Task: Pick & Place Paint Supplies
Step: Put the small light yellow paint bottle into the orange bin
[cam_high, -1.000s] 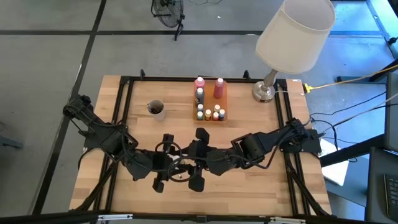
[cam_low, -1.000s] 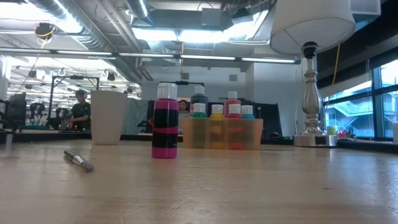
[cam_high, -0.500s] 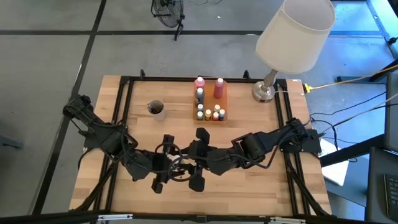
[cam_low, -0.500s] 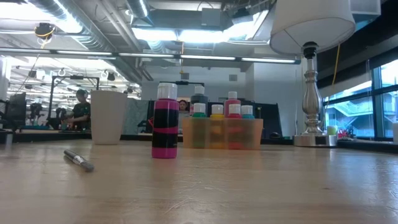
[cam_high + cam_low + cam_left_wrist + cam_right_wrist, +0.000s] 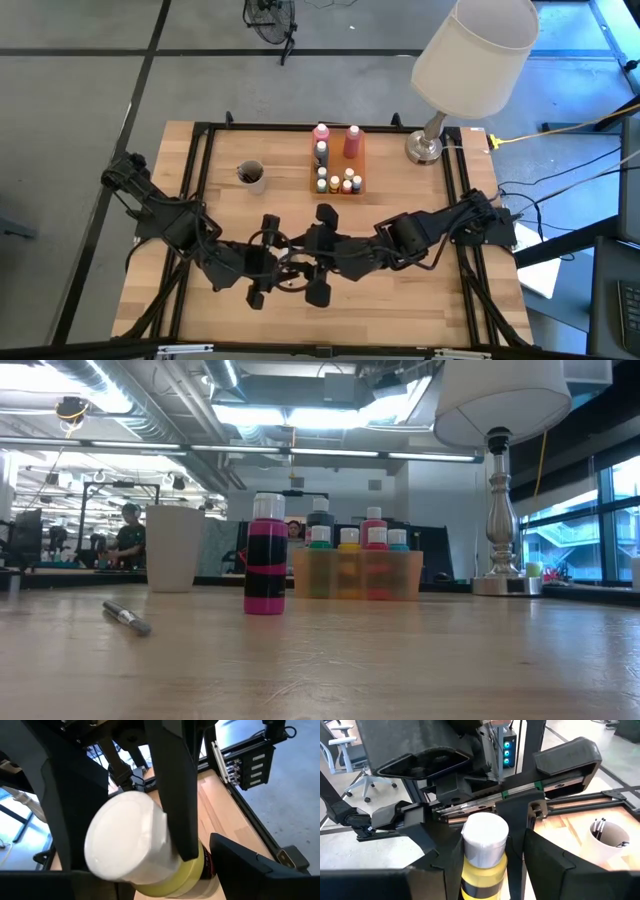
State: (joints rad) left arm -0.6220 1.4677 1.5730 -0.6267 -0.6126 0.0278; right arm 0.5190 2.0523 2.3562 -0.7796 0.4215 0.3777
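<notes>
Both end effectors meet over the near middle of the desk (image 5: pixel 400 300), at one yellow bottle (image 5: pixel 482 875) with a white cap (image 5: pixel 125 837). In the left wrist view the left end effector (image 5: pixel 283 272) has its dark fingers (image 5: pixel 172 790) open around the cap end of the bottle. In the right wrist view the right end effector (image 5: pixel 300 268) stands with a finger on either side of the bottle's body below the cap, pinching it. So the bottle sits between the two, held by the right one only, above the desk rather than on it.

Farther back, a lone pink bottle (image 5: pixel 265 565) with a dark label stands upright on the desk, just ahead of the orange tray (image 5: pixel 405 575) that holds the small bottles with coloured caps. A silver pen (image 5: pixel 127 618) lies flat to one side, and a white cup (image 5: pixel 174 548) with brushes stands behind it. The lamp (image 5: pixel 470 60) sits at the far right corner.

Against the pictures of a second ago, the arms have barely shifted and the things on the desk stand where they stood.
</notes>
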